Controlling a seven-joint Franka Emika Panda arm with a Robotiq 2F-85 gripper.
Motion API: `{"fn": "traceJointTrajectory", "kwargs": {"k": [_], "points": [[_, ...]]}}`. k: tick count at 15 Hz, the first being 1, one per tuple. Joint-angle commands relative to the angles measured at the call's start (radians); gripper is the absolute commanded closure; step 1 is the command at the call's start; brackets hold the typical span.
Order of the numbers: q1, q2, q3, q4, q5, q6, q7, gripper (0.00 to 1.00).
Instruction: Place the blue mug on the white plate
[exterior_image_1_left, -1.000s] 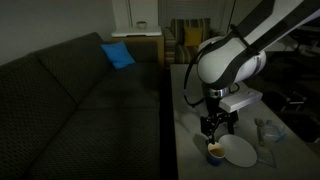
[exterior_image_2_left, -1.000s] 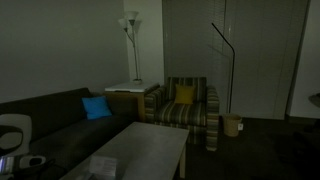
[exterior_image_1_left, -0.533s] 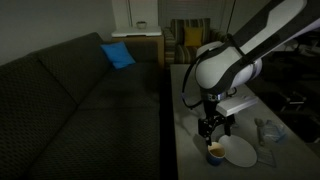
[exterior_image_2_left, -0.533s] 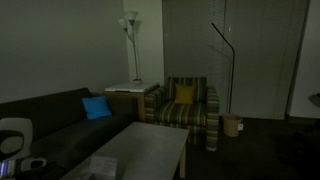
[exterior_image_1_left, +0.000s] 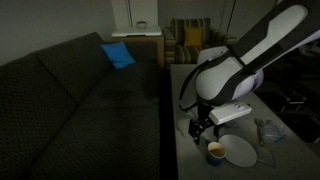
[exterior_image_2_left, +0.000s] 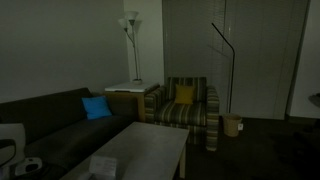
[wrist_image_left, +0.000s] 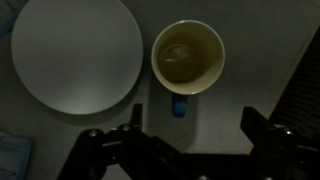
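Note:
The blue mug (wrist_image_left: 187, 57) has a cream inside and a blue handle. It stands upright on the table beside the white plate (wrist_image_left: 75, 55), apart from the plate's rim. In an exterior view the mug (exterior_image_1_left: 214, 151) sits just left of the plate (exterior_image_1_left: 239, 152). My gripper (wrist_image_left: 195, 150) is open and empty, its dark fingers below the mug in the wrist view. In an exterior view the gripper (exterior_image_1_left: 200, 128) hangs above the table, up and left of the mug. In the other exterior view only a bit of the arm (exterior_image_2_left: 8, 156) shows.
A grey table (exterior_image_1_left: 190, 95) runs alongside a dark sofa (exterior_image_1_left: 70, 90) with a blue cushion (exterior_image_1_left: 118, 55). Clear plastic items lie right of the plate. A striped armchair (exterior_image_2_left: 185, 110) and floor lamp (exterior_image_2_left: 130, 45) stand beyond the table.
My gripper has shifted left in the exterior view, from right above the mug to a spot beside it. The mug and plate have not moved.

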Motion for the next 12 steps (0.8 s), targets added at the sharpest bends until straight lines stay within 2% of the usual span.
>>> {"fn": "traceJointTrajectory", "kwargs": {"k": [1, 7, 8, 12], "points": [[-0.011, -0.005, 0.015, -0.068, 0.018, 0.123, 0.015, 0.00], [-0.009, -0.003, 0.014, -0.139, 0.017, 0.275, 0.045, 0.00], [-0.047, 0.009, 0.008, -0.095, 0.017, 0.257, -0.009, 0.00], [-0.068, 0.009, -0.007, -0.096, 0.019, 0.271, 0.003, 0.02]]}}
